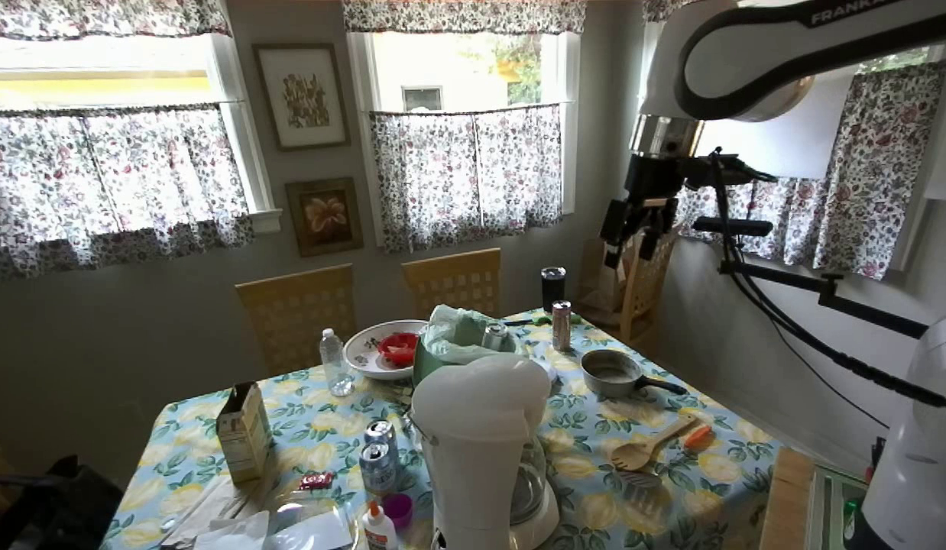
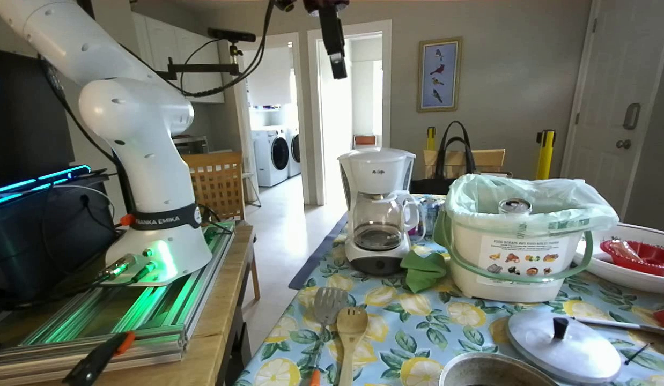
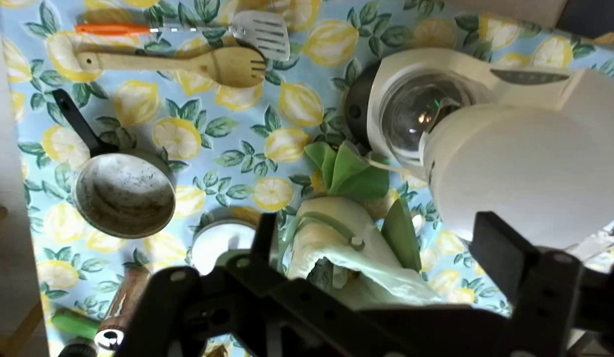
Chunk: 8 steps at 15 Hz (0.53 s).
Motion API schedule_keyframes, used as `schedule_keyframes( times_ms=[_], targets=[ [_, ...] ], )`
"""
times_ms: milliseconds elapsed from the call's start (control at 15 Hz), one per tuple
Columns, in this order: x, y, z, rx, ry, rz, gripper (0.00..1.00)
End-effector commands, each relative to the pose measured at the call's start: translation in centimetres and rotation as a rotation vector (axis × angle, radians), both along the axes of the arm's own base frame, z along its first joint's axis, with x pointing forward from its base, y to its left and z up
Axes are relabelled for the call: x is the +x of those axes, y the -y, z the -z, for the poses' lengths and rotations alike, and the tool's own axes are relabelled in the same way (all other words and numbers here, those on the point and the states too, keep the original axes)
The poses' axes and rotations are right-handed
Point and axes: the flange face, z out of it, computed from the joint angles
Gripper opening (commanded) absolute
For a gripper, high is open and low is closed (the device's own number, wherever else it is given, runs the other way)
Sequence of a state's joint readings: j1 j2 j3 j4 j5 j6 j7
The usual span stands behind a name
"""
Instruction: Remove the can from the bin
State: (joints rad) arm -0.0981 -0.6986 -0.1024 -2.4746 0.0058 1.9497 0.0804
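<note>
In an exterior view your claw (image 1: 630,250) hangs high on the right. In an exterior view the can (image 2: 515,207) sits in the bin (image 2: 525,260), right of the coffee maker (image 2: 377,171). In the wrist view your claw's fingers (image 3: 500,243) are spread wide, gripping nothing.

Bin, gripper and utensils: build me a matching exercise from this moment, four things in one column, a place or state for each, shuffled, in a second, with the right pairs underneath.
Column one:
1. can to be removed
2. gripper
3. wooden utensil
4. round lid

Column two:
A. topped by a black knob
B. inside the lined bin
C. lying beside the slotted spatula
D. open, holding nothing

Right pairs: 1-B; 2-D; 3-C; 4-A
</note>
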Motion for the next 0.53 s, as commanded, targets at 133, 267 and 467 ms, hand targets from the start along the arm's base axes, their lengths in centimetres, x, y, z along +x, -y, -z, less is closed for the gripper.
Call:
schedule_keyframes(
  times_ms=[133,267,467],
  targets=[
    [6.9,3.1,0.7,-0.015,0.02,0.019,1.0],
    [5.3,2.3,1.0,-0.012,0.02,0.013,1.0],
    [6.6,2.7,1.2,-0.015,0.01,0.016,1.0]
  ],
)
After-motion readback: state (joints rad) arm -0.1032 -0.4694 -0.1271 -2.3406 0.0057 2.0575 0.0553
